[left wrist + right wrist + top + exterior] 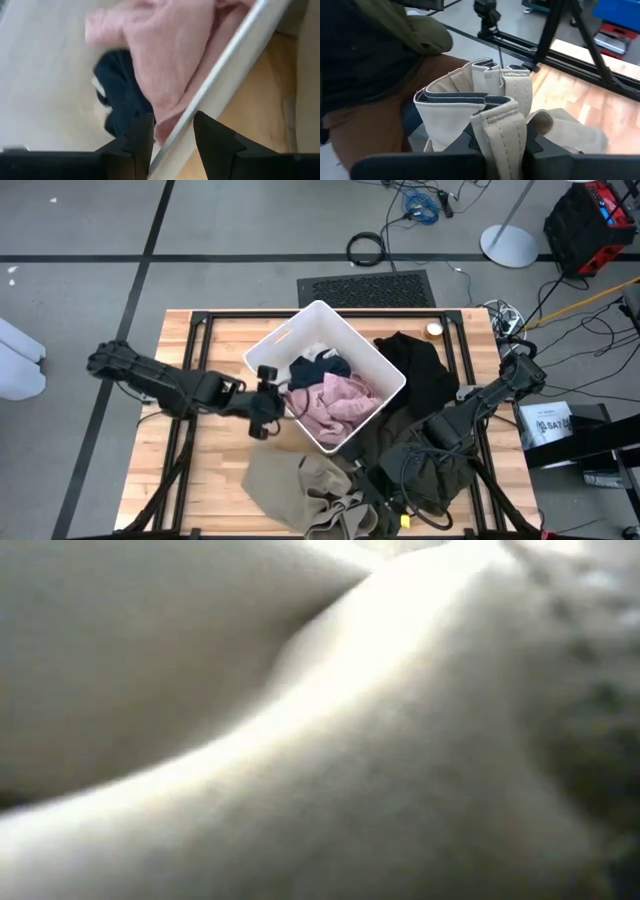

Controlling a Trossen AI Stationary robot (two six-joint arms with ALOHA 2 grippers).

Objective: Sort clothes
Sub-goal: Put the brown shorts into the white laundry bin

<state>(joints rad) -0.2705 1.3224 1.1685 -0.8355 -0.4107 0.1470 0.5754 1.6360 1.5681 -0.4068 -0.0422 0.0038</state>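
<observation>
Two grippers: both at work on the wooden table [215, 480], one at the bin, one at the front edge.
Left gripper [283, 402]: positioned at the near wall of the white plastic bin [272, 340]. In the left wrist view its fingers [142, 137] stand partly apart, straddling the bin's rim with pink fabric between them; whether they actually pinch the fabric cannot be told.
Right gripper [501, 142]: raised over the table's front edge, closed on a bunched fold of the tan khaki garment [300, 490], as the right wrist view shows.
Pale pink garment [338, 402]: inside the bin, heaped against the near wall and reaching the rim.
Navy blue garment [318, 367]: inside the bin, behind the pink one and touching it.
Tan khaki garment: spread on the table in front of the bin, its right end gathered at the right gripper.
Dark olive green garment [440, 470]: on the table's front right, under the right arm, beside the khaki one.
Black garment [420, 365]: on the table just right of the bin, touching its wall.
Low view: filled by pale fabric close to the lens; nothing else can be told.
</observation>
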